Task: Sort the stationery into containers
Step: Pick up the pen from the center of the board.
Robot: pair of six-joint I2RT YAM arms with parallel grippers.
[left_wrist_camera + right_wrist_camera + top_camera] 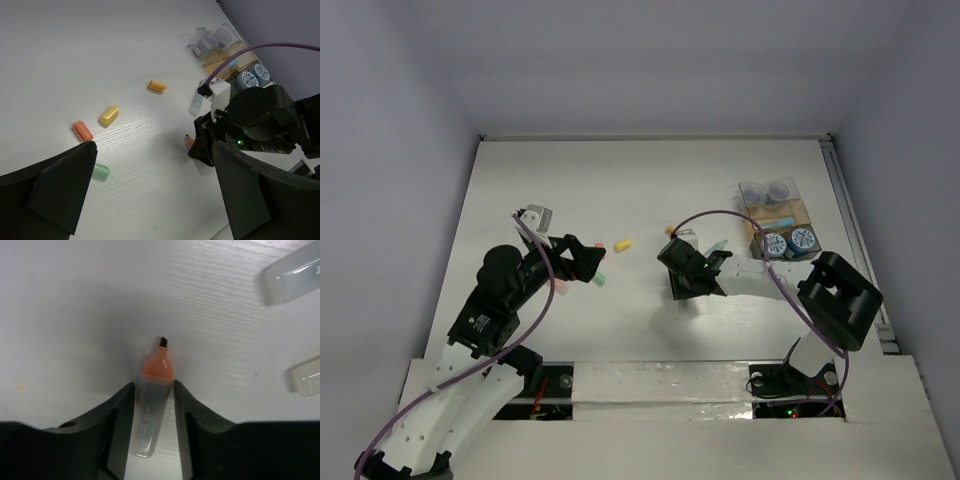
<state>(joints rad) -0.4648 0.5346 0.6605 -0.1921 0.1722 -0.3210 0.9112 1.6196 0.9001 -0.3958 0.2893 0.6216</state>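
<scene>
My right gripper (153, 386) is closing on an uncapped orange-tipped pen (156, 365), its clear barrel between the jaws and the tip pointing away; the same gripper sits mid-table in the top view (682, 270). My left gripper (155, 200) is open and empty, high over the table at the left (585, 262). Loose pieces lie ahead of it: a green one (100, 171), an orange-red one (83, 131), a yellow one (109, 115) and an orange one (156, 86). A light blue pen (196, 104) lies by the right arm. The containers (788, 212) stand at the right, with blue-and-white tape rolls (790, 241) inside.
Two clear pen bodies lie to the right of the orange-tipped pen, one farther away (292, 272) and one nearer (306, 380). A purple cable (720, 214) arches over the right arm. The table's right edge has a rail (850, 220) next to the containers.
</scene>
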